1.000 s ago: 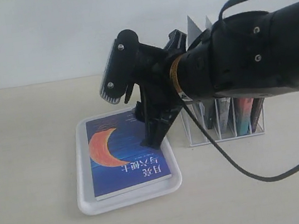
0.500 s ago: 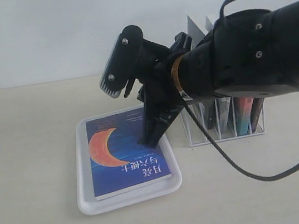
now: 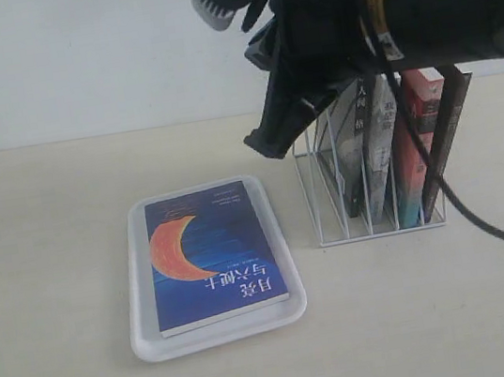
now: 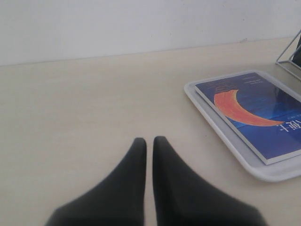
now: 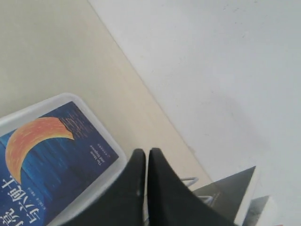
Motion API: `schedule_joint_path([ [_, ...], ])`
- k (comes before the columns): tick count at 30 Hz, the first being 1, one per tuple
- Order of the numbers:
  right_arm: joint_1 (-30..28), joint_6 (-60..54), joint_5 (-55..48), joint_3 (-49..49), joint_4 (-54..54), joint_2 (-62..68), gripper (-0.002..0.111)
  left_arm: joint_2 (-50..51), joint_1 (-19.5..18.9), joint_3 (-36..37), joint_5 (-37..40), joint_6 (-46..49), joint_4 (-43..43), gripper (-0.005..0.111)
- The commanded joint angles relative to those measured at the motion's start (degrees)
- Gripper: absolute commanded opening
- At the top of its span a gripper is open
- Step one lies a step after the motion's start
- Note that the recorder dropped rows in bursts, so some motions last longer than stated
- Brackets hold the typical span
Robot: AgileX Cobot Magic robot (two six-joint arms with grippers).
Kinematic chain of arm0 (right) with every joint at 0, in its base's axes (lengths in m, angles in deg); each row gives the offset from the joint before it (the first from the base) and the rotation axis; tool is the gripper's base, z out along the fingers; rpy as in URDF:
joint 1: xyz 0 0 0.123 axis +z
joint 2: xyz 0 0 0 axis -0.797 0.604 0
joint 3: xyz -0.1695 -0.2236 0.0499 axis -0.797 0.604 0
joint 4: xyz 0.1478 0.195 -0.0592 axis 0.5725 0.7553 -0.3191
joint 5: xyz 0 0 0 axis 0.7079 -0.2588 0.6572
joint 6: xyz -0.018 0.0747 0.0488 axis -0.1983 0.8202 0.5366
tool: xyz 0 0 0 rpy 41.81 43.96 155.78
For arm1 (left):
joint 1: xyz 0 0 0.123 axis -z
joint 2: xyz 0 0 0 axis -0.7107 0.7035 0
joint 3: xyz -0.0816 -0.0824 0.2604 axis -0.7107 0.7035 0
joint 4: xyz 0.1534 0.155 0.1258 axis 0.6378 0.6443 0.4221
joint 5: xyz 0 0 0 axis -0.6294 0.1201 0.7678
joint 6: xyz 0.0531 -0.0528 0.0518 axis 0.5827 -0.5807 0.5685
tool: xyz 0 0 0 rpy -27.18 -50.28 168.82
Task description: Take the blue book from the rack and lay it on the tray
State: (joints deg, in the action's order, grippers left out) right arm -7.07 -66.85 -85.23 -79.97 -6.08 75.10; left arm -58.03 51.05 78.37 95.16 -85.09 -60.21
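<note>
Blue book [image 3: 213,256] is out of the rack [image 3: 320,235] and lies flat, cover up, in the tray [image 3: 139,291]. It fills most of the tray, with its long sides parallel to the tray's long rims. The strip of bare tray is wider along the long rim away from the rack.

Book look:
- Thin paperback with a deep blue cover with faint darker streaks.
- Big orange crescent moon on the half toward the tray's far short rim.
- White Chinese characters in rows near the near short rim, and a small line of white print beside them.
- White page block shows along the near edge.

Tray is white with rounded corners and a low rim. It sits on the beige table [image 3: 40,230] just beside the rack, not touching it. Other books [image 3: 390,158] stand upright in the rack's right-hand slots.

Right gripper [image 3: 262,144] is up in the air, above the gap between the tray's far corner and the rack. Its fingers are pressed together and hold nothing.

Left gripper [image 4: 146,140] is low over bare table, apart from the tray. Its fingers are together, with nothing between them.
</note>
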Motion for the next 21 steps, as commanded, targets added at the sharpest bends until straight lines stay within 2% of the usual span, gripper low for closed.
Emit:
schedule_joint_path([
  [1,-0.05,0.62,-2.1,-0.3,-0.18,-2.05,0.001,-0.18,0.02,-0.19,-0.88,-0.39,0.05,0.005],
  [12,-0.05,4.25,-4.54,-0.3,-0.18,-2.63,0.001,-0.18,0.02,-0.19,-0.88,-0.39,0.05,0.005],
  [16,-0.05,5.29,-10.28,-0.3,-1.11,-3.6,0.001,-0.18,0.02,-0.19,-0.88,-0.39,0.05,0.005],
  [21,-0.14,19.93,-18.98,-0.3,-12.37,-6.59,0.001,-0.18,0.02,-0.19,-0.88,-0.39,0.05,0.005],
])
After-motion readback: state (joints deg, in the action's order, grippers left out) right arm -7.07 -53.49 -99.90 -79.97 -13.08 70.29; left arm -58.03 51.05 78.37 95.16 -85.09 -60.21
